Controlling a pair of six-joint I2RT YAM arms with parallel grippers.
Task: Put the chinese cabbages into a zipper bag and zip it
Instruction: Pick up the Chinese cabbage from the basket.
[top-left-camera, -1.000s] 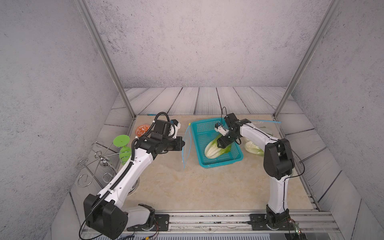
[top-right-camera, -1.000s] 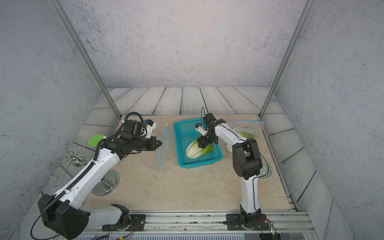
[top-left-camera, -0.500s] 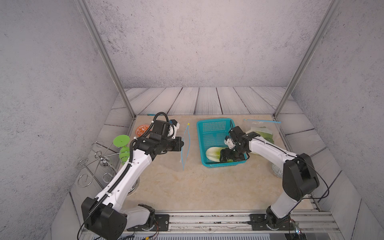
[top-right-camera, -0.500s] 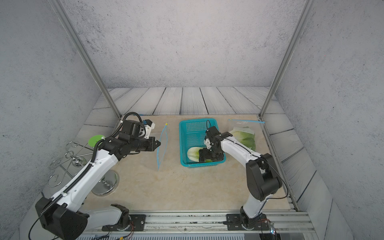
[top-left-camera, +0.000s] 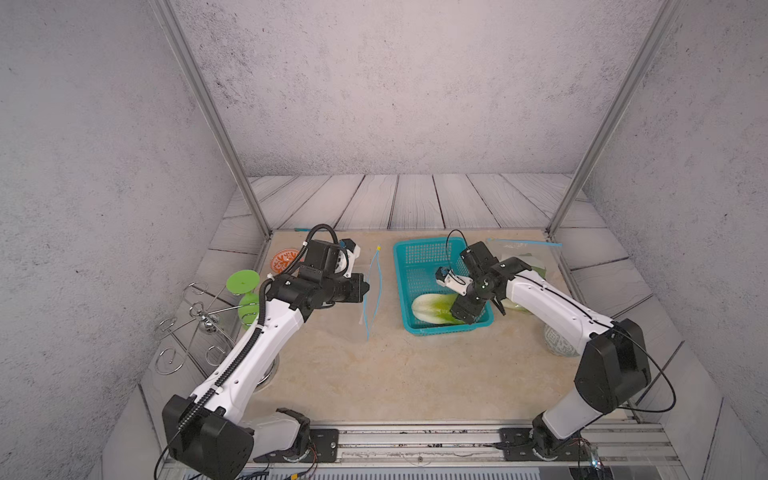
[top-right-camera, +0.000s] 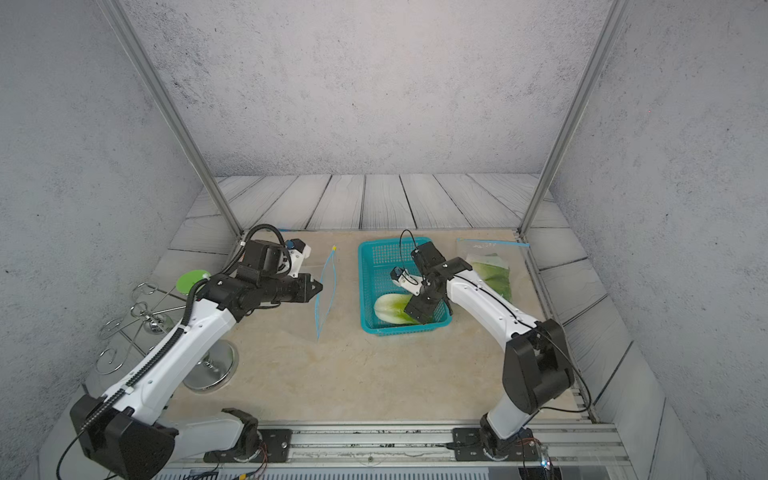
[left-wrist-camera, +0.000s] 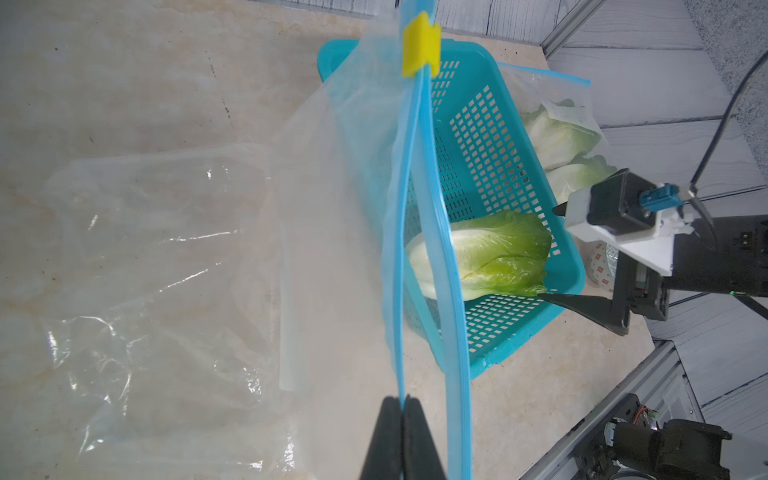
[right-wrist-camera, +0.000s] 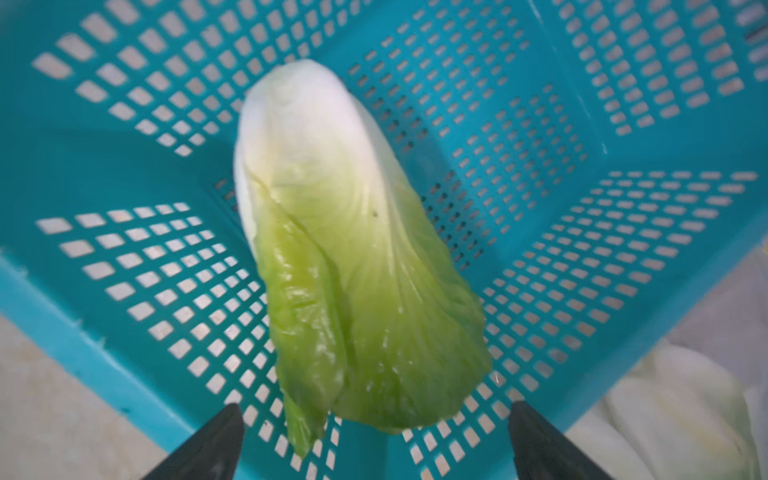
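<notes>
right gripper released, jaws spread wide, nothing held, tips just short of the leafy end of the cabbage. that cabbage lies flat in the near end of the teal basket, straight ahead of the gripper and centred between the two jaws in the right wrist view. its long axis runs away from the gripper: green leaves toward it, white base away, pointing to the left arm's side. so a straight push forward looks enough to put the jaws either side of the leafy half, no rotate needed. right arm is clearly the nearer one. left gripper clenched on the blue rim of the zipper bag, holding it up on edge beside the basket, mouth slightly parted, yellow slider at the far end. two other cabbages appear to sit inside a second bag on the table past the basket, right side
</notes>
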